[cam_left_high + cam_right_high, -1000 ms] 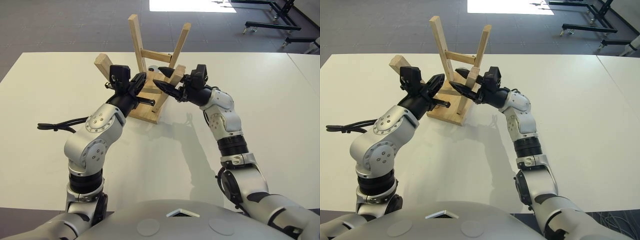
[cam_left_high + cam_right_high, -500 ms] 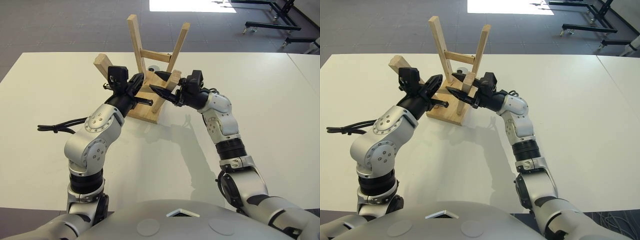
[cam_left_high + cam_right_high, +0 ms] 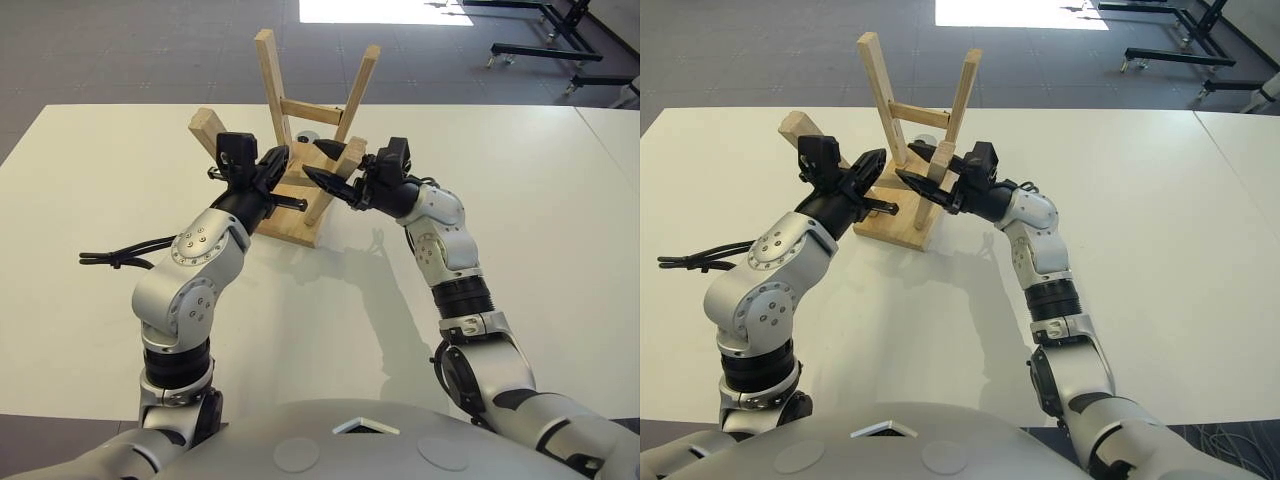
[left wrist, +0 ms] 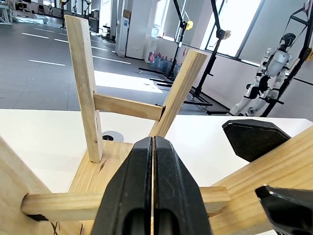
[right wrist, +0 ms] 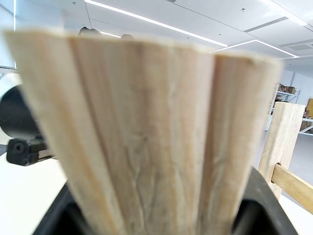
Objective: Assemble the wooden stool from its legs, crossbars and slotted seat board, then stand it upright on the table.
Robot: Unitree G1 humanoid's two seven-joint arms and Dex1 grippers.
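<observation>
1. Two far legs [image 3: 270, 80] stood joined just beyond both grippers. The stool [image 3: 312, 112] was inverted, its seat board [image 3: 292, 230] on the table [image 3: 520, 180] beneath them. My read of the step: seating the near pair.
2. Right gripper [image 3: 335, 186] clamped the near right leg [image 3: 352, 155]. Next move: press it into its slot.
3. Left gripper [image 3: 270, 168] was pinched closed and empty, fingertips at the near crossbar [image 4: 58, 203]. Both forearms angled inward.

The leg [image 5: 142, 132] is a blur up close, hiding most of your right gripper [image 3: 325, 182]. Your left gripper [image 4: 153, 147] covers the crossbar [image 4: 58, 204] mid-span, and the seat [image 4: 115, 156] runs off frame.
</observation>
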